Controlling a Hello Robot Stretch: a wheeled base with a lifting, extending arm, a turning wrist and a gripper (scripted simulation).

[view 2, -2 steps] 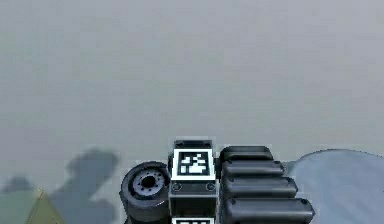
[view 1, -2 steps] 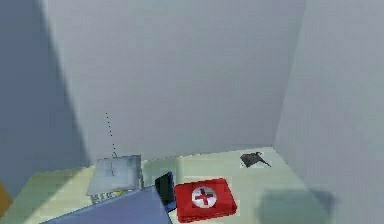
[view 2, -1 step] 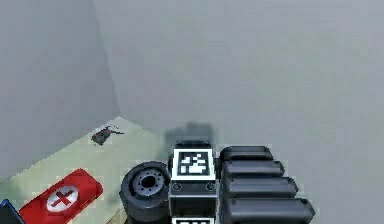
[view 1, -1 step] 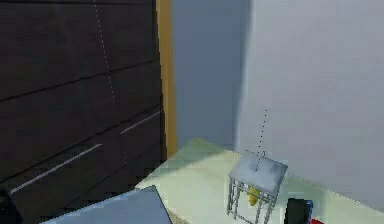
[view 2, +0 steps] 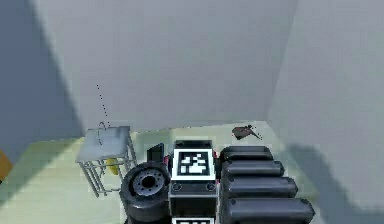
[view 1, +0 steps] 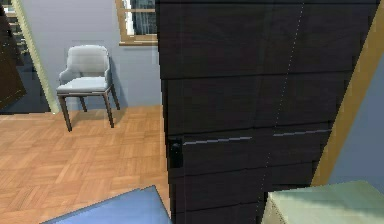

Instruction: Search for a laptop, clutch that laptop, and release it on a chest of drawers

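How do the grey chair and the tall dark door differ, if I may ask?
The grey chair is pale and padded; the tall dark door is near black and flat-fronted. The chair stands far off by the wall, the door close in front. The chair is low on thin legs; the door passes the picture's top. Only the chair is furniture.

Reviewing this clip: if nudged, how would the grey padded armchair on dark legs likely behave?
The grey padded armchair stands on slim, splayed dark legs, so it would probably slide on the smooth wooden floor rather than tip. Its frame looks stiff, and it is likely moderately heavy.
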